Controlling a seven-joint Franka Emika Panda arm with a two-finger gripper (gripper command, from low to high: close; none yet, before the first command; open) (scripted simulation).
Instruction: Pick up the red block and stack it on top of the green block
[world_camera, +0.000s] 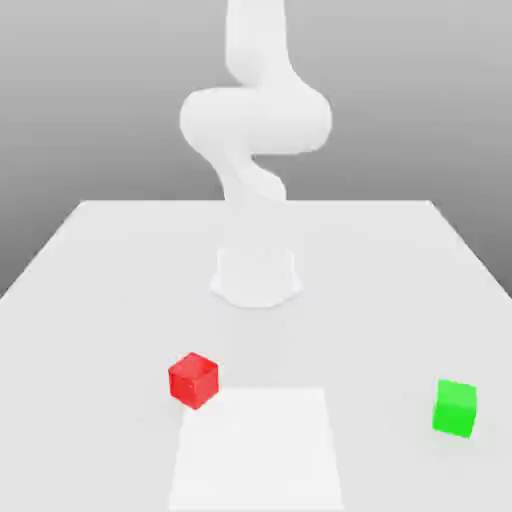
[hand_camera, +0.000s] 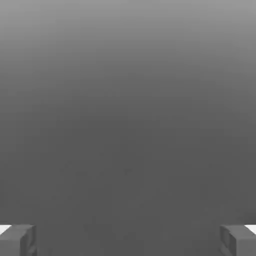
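The red block (world_camera: 193, 379) rests on the white table (world_camera: 120, 270), toward the exterior view's left and near the front. The green block (world_camera: 455, 407) rests on the same table toward the exterior view's right, well apart from the red one. In the hand view my gripper (hand_camera: 128, 241) is open: its grey fingertips (hand_camera: 18, 240) stand far apart with nothing between them, and plain grey background lies beyond. The white arm (world_camera: 255, 120) rises from its base and leaves the top of the exterior view.
The arm's round base (world_camera: 256, 276) sits mid-table behind both blocks. A brighter white square patch (world_camera: 255, 450) lies on the table at the front, between the blocks. The table's side edges run back on either side.
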